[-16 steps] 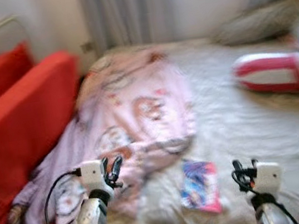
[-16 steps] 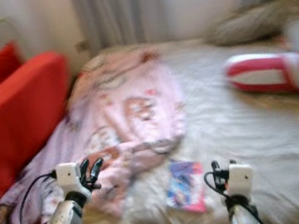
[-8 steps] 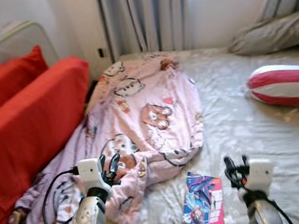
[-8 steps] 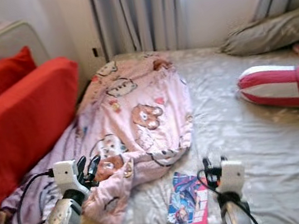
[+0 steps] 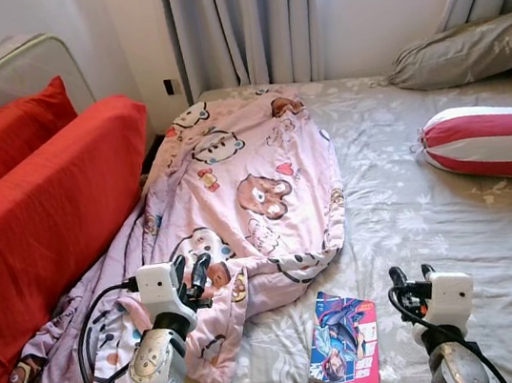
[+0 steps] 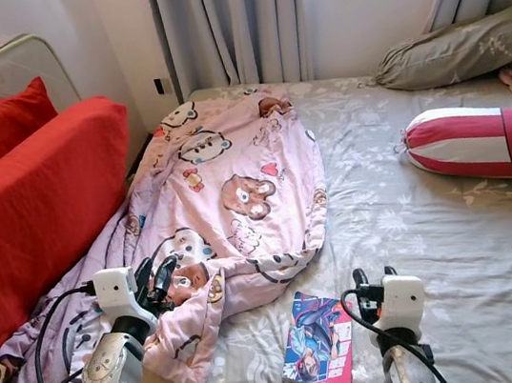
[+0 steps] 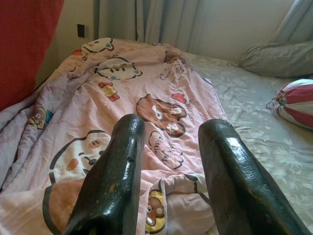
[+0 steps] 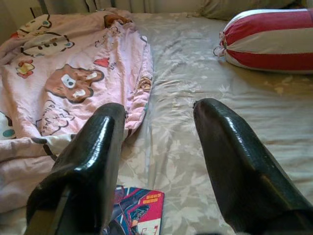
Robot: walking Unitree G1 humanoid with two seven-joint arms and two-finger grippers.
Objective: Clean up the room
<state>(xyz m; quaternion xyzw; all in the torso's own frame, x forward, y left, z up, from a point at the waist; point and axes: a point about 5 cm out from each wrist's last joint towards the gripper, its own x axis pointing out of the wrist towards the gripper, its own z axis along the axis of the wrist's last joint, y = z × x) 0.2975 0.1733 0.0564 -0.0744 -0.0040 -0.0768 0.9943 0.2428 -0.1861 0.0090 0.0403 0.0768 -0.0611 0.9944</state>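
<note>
Rumpled pink blanket (image 5: 237, 194), glossy magazine (image 5: 346, 355)

One pink cartoon-print blanket (image 5: 245, 183) lies across one bed (image 5: 453, 220) covered in a grey floral sheet. One comic book (image 5: 344, 342) rests on the sheet. One red-and-white striped bolster (image 5: 485, 143) and one grey pillow (image 5: 466, 49) sit by the window. Two red cushions (image 5: 38, 214) stand along the left. Two robot grippers, left gripper (image 5: 193, 272) and right gripper (image 5: 412, 277), are raised.

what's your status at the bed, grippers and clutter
Left gripper open over pink blanket. Right gripper open, empty. Magazine loose on bed between them.
</note>
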